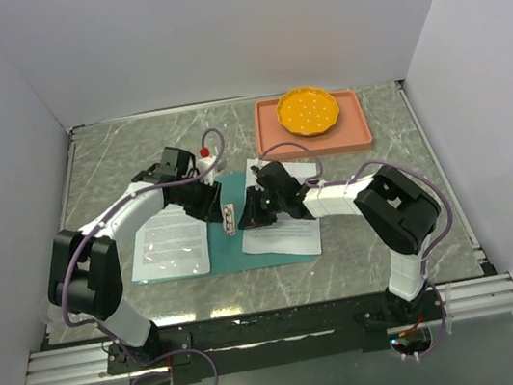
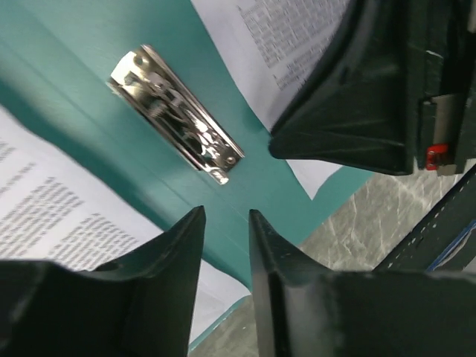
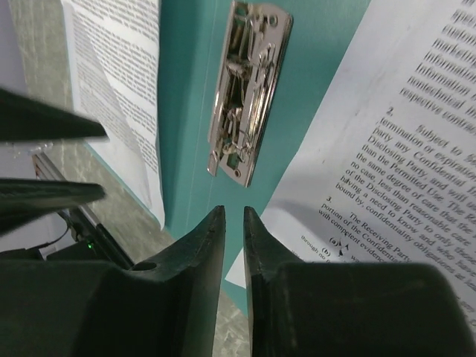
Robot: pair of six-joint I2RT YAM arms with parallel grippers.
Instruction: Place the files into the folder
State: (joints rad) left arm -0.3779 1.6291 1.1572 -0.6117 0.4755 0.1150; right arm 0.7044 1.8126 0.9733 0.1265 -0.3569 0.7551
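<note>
The teal folder (image 1: 230, 251) lies open on the table with a metal clip (image 1: 229, 217) on its spine. Printed files rest on both halves: one sheet on the left (image 1: 172, 245), another on the right (image 1: 284, 232). My left gripper (image 1: 212, 209) hovers just left of the clip, and my right gripper (image 1: 248, 215) just right of it. In the left wrist view the left gripper (image 2: 225, 216) stands partly open over bare folder (image 2: 89, 74), near the clip (image 2: 178, 115), holding nothing. In the right wrist view the right gripper (image 3: 233, 212) shows a narrow empty gap below the clip (image 3: 245, 89).
A salmon-pink tray (image 1: 273, 143) holding a yellow dish (image 1: 308, 110) stands at the back right. A small white part with a red top (image 1: 204, 152) sits on the left arm. White walls enclose the table on three sides.
</note>
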